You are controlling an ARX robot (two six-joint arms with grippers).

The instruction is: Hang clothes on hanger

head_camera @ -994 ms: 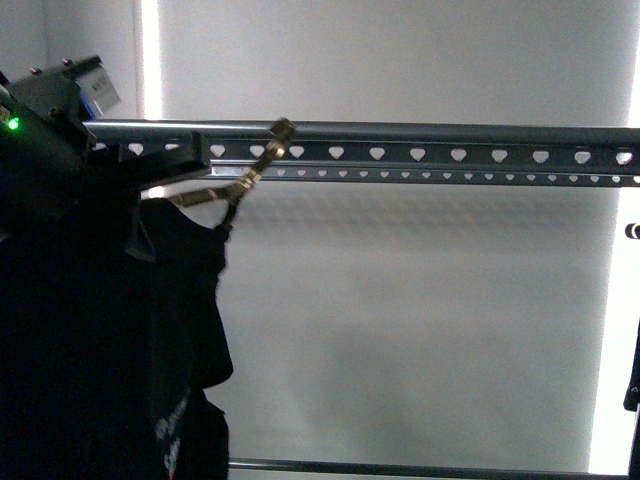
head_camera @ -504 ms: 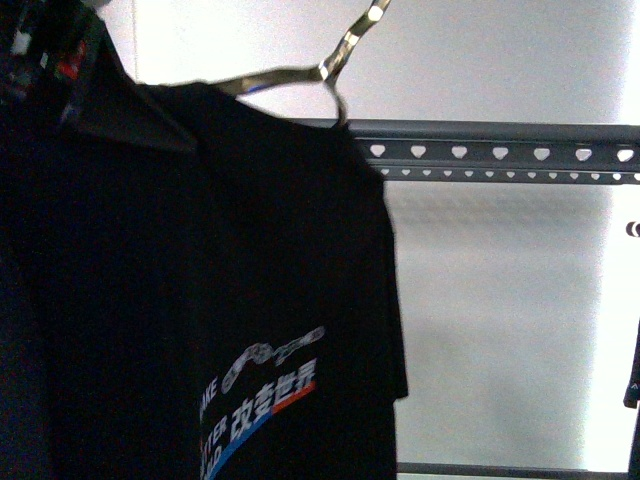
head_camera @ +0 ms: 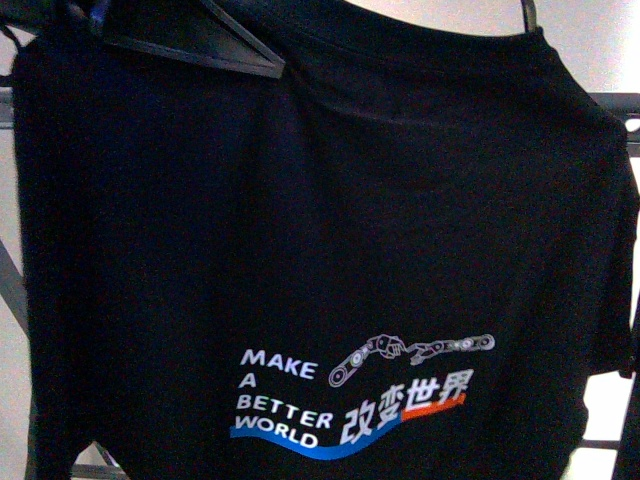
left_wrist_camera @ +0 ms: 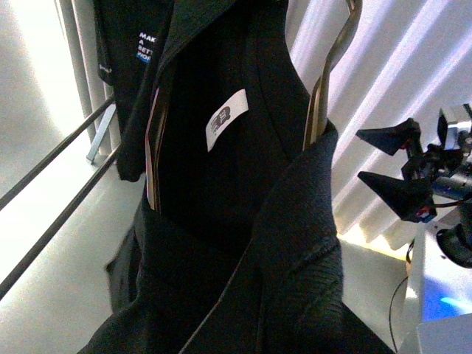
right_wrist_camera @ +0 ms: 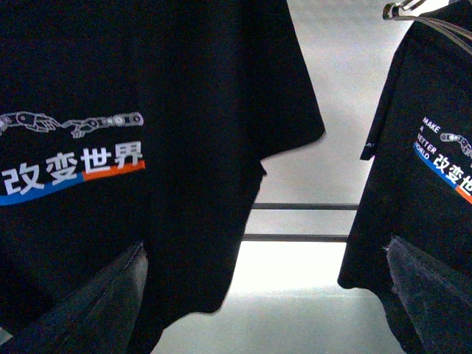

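The clothes (head_camera: 330,250), a black T-shirt with a white "MAKE A BETTER WORLD" print, fill the front view and hang from a thin wire frame (left_wrist_camera: 324,88). My left gripper is shut on the clothes near the collar. Cloth hides its jaws in the left wrist view, and only a black finger (head_camera: 190,47) shows at the shoulder. Of the hanger, just a short piece of grey rail (head_camera: 618,103) shows past each of the shirt's shoulders. My right gripper (right_wrist_camera: 258,310) stands open and holds nothing, below and beside the shirt's hem (right_wrist_camera: 110,147).
A second printed black T-shirt (right_wrist_camera: 428,162) hangs to the side on its own wire frame. The rack's two low horizontal bars (right_wrist_camera: 302,221) run behind the shirts. A slanted rack leg (head_camera: 12,290) shows at the left, with a pale wall and bright window beyond.
The shirt has swung right across the front view and come nearer, now covering almost all of the rail. The left arm has moved up and mostly out of sight.
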